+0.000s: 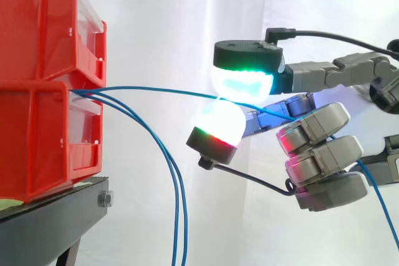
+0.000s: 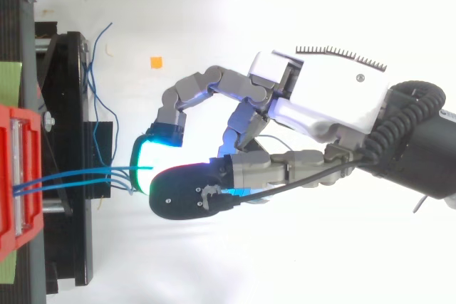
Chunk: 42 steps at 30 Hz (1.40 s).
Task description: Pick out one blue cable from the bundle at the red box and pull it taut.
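Hand pinches one thin blue cable between two glowing pads, a short way out from the stacked red plastic bins. Cable runs nearly straight between them. Two other blue cables hang slack.

Left: upper bin stacked directly on lower bin; both on the stand, fronts facing right.
Right: hand, level with the seam between the bins, well apart from them.
Between: cable, leaving the bins' front at that seam and running nearly level to the hand, where it is pinched between two pads, one above, one below. Past the pads it passes behind the fingers and drops at the far right.
Below the cable: two cables from the same seam, sagging down just right of the stand.
Behind all: curtain.
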Motion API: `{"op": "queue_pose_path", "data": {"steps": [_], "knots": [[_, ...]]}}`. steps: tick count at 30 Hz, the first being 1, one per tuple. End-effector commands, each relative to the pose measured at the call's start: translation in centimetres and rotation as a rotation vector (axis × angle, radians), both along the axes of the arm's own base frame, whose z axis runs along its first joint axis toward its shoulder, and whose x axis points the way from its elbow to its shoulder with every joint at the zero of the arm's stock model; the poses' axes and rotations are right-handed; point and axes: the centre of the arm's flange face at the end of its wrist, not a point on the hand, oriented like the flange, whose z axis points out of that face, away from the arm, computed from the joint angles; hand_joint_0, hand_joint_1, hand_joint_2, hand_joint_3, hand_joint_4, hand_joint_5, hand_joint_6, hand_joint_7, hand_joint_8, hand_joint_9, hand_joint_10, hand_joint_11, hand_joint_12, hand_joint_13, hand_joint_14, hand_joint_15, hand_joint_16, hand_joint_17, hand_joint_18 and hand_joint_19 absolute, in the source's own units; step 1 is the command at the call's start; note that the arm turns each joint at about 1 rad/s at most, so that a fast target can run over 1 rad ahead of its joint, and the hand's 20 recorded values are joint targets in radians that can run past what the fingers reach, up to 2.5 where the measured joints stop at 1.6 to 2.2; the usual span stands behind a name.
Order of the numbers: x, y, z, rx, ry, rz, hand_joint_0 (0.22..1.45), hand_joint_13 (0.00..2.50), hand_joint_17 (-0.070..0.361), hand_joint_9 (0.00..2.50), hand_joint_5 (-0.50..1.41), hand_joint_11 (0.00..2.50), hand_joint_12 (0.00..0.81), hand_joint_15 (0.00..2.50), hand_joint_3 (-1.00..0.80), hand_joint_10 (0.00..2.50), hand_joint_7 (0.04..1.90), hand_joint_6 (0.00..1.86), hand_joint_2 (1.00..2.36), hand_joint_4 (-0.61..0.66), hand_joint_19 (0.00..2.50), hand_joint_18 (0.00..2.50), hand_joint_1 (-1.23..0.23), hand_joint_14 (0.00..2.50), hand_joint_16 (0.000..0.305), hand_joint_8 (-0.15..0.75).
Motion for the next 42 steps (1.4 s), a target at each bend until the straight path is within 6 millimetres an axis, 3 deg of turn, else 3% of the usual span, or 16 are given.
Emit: {"op": "queue_pose_path", "data": {"steps": [1,18,42], "knots": [[0.02,0.00,-0.03,0.000,0.000,0.000,0.63,1.16,0.086,1.44,-0.14,1.49,0.312,1.42,-0.11,0.37,0.93,0.94,1.02,-0.01,1.41,1.24,-0.74,0.61,0.038,0.315],[-0.01,-0.02,0.08,0.000,-0.001,-0.002,0.63,1.19,0.080,1.44,-0.13,1.51,0.290,1.44,-0.11,0.29,0.93,0.94,1.02,-0.02,1.28,1.17,-0.74,0.42,0.036,0.316],[-0.02,-0.02,-0.09,-0.001,0.002,-0.002,0.62,1.21,0.075,1.45,-0.14,1.53,0.276,1.46,-0.11,0.18,0.93,0.94,1.02,-0.02,1.35,1.13,-0.73,0.34,0.033,0.320]]}}
